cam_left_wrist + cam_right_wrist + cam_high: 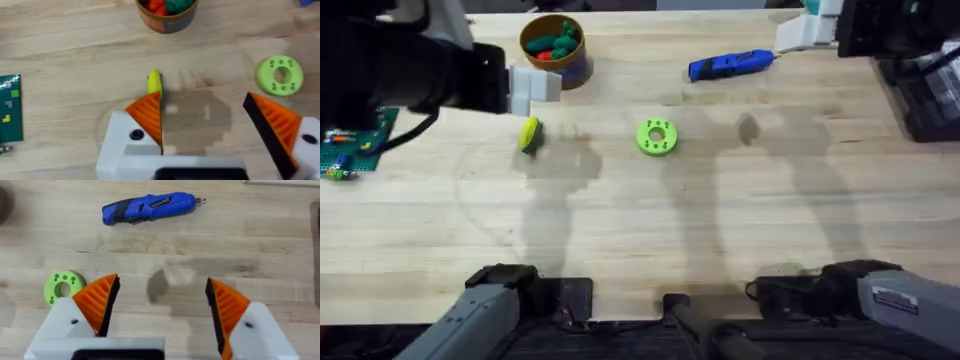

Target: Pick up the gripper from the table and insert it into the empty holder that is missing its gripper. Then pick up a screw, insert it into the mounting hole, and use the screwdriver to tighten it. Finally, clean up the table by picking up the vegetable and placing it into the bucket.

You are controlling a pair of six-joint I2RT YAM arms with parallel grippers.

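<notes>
- Risk, nearest my left gripper [205, 125]: I am hovering it with fingers spread over the light butcher-block wooden table [650, 215], and the small yellow-green oblong toy vegetable [154, 82] is lying just beyond one orange pad; it looks smooth and rounded, so an off-centre pinch could be squirting it sideways.
- Next out, I am counting one green round disc with holes [656, 137], a possible snag if I sweep across.
- My right gripper [162, 305] is also hanging spread above bare wood.
- Farther, I am counting one bright blue pen-shaped electric screwdriver [148, 208], lying flat.
- Closer in, I am seeing one small round orange bucket [555, 48], already holding green and red toys; a crowded bucket may be letting the vegetable bounce out.
</notes>
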